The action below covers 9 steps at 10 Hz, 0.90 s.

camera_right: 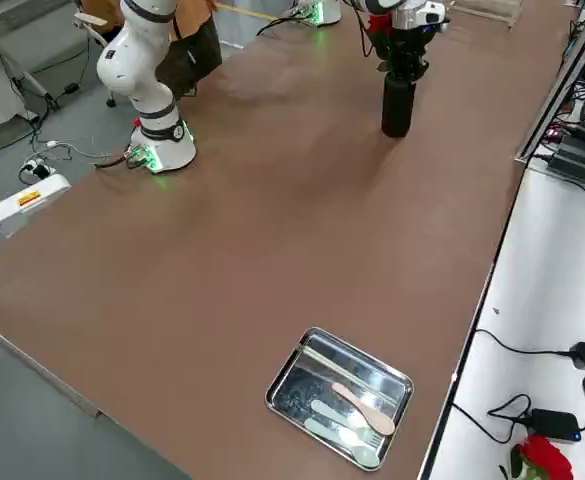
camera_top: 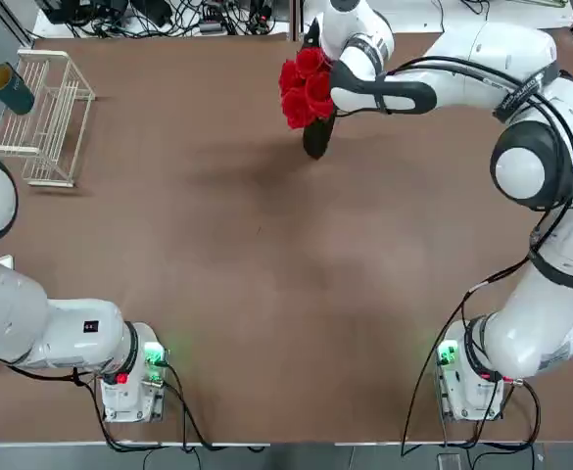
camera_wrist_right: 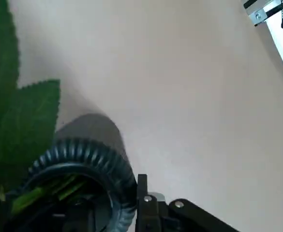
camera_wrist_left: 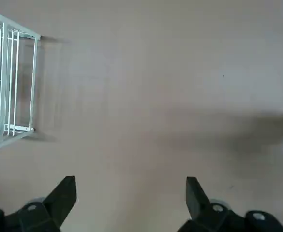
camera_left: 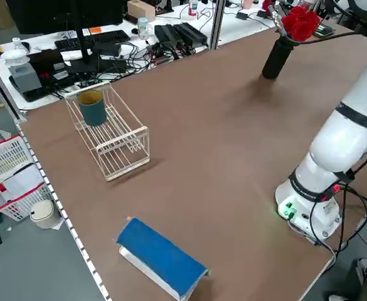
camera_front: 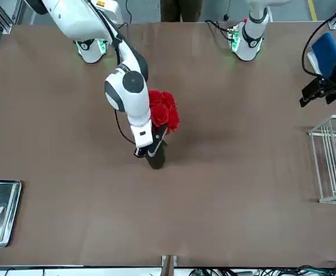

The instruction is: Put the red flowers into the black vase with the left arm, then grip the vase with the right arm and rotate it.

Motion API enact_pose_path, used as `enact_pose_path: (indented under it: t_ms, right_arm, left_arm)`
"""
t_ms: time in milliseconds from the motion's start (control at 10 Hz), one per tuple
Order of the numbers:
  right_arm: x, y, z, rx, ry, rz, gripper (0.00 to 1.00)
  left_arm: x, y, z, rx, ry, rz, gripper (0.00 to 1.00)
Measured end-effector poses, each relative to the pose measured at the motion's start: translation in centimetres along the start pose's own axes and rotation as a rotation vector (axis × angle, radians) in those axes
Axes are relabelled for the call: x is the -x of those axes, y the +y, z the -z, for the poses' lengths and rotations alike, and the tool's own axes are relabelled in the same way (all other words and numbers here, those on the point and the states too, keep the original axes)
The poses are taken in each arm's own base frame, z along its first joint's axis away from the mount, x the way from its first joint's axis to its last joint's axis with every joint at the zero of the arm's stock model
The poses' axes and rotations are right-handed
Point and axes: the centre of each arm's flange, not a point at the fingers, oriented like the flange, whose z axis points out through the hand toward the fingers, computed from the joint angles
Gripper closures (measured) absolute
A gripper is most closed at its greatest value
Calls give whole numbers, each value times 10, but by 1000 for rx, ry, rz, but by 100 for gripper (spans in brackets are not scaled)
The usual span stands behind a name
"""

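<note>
The table point(camera_top: 266, 294) carries the black vase point(camera_top: 317, 137) near its far edge, well apart from the wire rack point(camera_top: 46, 117) at the far left corner. The left gripper point(camera_wrist_left: 130, 193) hangs parked over bare table near that rack, fingers spread wide with nothing between them. The right gripper point(camera_front: 147, 148) is down at the vase's upper part; one finger point(camera_wrist_right: 143, 193) lies against the ribbed rim, and the gripper is opening (the far finger is hidden).

The vase is tall and slim with a small foot, so a twist made off its axis, or with a slack grip, could tip it or drag it across the table. The arm's wrist sits tight against the blooms and could crush or lift them.

The red flowers point(camera_top: 306, 86) already stand in the vase, a dense bunch leaning to one side, with serrated green leaves point(camera_wrist_right: 15, 121) at the mouth.
</note>
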Motion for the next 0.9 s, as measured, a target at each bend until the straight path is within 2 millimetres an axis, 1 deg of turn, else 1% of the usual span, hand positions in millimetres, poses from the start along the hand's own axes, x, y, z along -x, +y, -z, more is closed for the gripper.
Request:
enact_pose_path:
  t_ms: [100, 500, 700, 800, 900]
  right_arm:
    - [-1, 0, 1, 1, 2, 1, 75]
    - [-2, 0, 3, 3, 7, 0, 72]
    - [-3, 3, 5, 6, 11, -4, 69]
    - [-3, 5, 6, 8, 13, -7, 65]
    - [-3, 8, 6, 10, 14, -10, 63]
  left_arm:
    - [0, 0, 0, 0, 0, 1, 0]
    - [0, 0, 0, 0, -1, 2, 0]
    - [-2, -1, -3, 0, -4, 3, 0]
    - [-3, -1, -4, 0, -5, 4, 0]
    - [-3, -1, -5, 0, -5, 4, 0]
